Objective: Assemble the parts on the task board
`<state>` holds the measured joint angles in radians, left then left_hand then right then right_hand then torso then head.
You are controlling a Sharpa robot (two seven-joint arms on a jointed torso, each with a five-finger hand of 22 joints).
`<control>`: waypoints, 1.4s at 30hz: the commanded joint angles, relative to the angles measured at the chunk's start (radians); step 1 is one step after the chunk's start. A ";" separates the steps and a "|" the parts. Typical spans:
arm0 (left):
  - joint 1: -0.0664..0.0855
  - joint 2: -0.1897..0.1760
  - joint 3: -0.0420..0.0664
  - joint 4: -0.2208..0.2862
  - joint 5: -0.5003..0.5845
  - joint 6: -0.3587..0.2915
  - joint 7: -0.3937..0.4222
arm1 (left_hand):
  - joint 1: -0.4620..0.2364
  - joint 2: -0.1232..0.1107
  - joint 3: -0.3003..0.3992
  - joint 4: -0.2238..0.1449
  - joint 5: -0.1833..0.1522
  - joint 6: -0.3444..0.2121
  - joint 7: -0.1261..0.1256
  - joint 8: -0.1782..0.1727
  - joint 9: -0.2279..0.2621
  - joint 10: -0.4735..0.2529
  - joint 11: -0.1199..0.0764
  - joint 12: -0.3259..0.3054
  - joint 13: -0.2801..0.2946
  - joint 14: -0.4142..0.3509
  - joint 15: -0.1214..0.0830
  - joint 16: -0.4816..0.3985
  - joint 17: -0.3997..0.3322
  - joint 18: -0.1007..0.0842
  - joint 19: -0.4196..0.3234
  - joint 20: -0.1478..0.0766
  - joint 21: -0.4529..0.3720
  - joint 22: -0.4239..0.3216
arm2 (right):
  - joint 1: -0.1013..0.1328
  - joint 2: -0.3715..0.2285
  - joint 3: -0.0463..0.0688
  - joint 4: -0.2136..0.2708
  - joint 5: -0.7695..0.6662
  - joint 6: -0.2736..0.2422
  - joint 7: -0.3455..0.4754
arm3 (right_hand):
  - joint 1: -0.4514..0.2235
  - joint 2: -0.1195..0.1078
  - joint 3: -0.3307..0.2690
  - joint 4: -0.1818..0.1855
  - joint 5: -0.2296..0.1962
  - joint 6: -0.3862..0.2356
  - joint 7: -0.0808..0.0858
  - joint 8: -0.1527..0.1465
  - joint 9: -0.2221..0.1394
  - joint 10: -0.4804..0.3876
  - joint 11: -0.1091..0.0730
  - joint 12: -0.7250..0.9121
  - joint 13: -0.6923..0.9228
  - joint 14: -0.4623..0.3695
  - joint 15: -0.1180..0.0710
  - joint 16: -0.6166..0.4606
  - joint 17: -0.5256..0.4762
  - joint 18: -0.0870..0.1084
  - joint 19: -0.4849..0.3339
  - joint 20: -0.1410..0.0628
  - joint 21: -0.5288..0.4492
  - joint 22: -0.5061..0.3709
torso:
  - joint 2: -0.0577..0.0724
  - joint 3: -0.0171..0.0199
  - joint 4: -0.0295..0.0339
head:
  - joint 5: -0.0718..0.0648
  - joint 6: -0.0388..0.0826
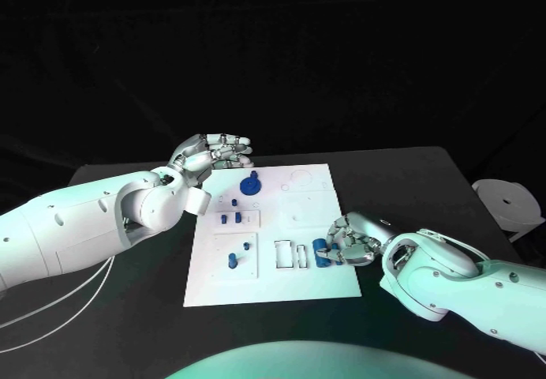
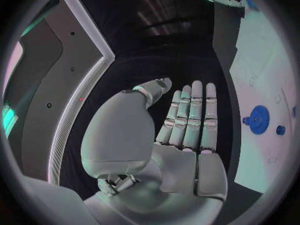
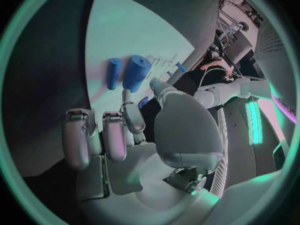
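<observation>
The white task board (image 1: 273, 280) lies mid-table. A blue gear (image 1: 252, 185) stands near its far left, small blue pegs (image 1: 233, 216) sit below it, and further blue pieces (image 1: 237, 257) lie in the near-left panel. My right hand (image 1: 350, 243) hovers at the board's right edge. Its thumb and a finger pinch the end of a thick blue cylinder (image 3: 136, 72), and a thinner blue pin (image 3: 114, 73) lies beside that on the board. My left hand (image 1: 216, 151) hangs raised beyond the board's far-left corner with fingers (image 2: 190, 115) stretched flat, holding nothing. The gear (image 2: 258, 117) lies off to its side.
A white round object (image 1: 506, 201) stands past the table's right edge. White cables (image 1: 69, 304) trail under my left arm at the near left. Bare black table (image 1: 398, 181) surrounds the board.
</observation>
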<state>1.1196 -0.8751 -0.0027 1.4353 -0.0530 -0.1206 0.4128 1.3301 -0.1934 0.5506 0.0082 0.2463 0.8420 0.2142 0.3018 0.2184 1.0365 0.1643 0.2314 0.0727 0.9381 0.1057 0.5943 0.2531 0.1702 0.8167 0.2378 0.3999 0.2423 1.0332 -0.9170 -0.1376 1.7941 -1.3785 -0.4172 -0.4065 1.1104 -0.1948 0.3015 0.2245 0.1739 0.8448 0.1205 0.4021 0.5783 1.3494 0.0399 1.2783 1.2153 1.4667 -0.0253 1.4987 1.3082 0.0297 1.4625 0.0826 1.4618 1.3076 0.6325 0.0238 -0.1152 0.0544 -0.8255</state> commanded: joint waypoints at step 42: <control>0.000 -0.006 0.001 0.005 -0.004 0.042 -0.015 | -0.005 0.007 -0.007 0.004 0.001 -0.012 0.018 -0.004 -0.001 -0.012 0.003 0.006 0.001 -0.005 0.010 -0.010 0.003 0.009 0.007 0.004 -0.011 -0.005 | -0.019 0.045 -0.002 -0.003 -0.006 -0.108 0.015 | 0.088 0.083 0.077 0.021 0.019 0.119 -0.048 0.053 0.022 0.063 -0.042 0.056 0.087 0.074 -0.039 0.013 0.111 -0.015 0.081 -0.035 0.042 0.244 | 0.002 0.0003 -0.0009 | 0.020 0.002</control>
<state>1.1196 -0.8831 -0.0027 1.4385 -0.0545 -0.0968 0.3928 1.3301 -0.1934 0.5477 0.0110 0.2463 0.8349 0.2143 0.3018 0.2184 1.0328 0.1680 0.2314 0.0724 0.9343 0.1095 0.5901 0.2555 0.1701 0.8203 0.2414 0.3920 0.2383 1.0121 -0.8723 -0.1397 1.7879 -1.4216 -0.4685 -0.4374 1.1838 -0.1408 0.3759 0.2442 0.1897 0.9224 0.1067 0.4339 0.5803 1.4061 -0.0001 1.3298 1.3016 1.4649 -0.0594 1.5067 1.3077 0.0297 1.4660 0.0572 1.4988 1.3081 0.6353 0.0251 -0.1167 0.0726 -0.8242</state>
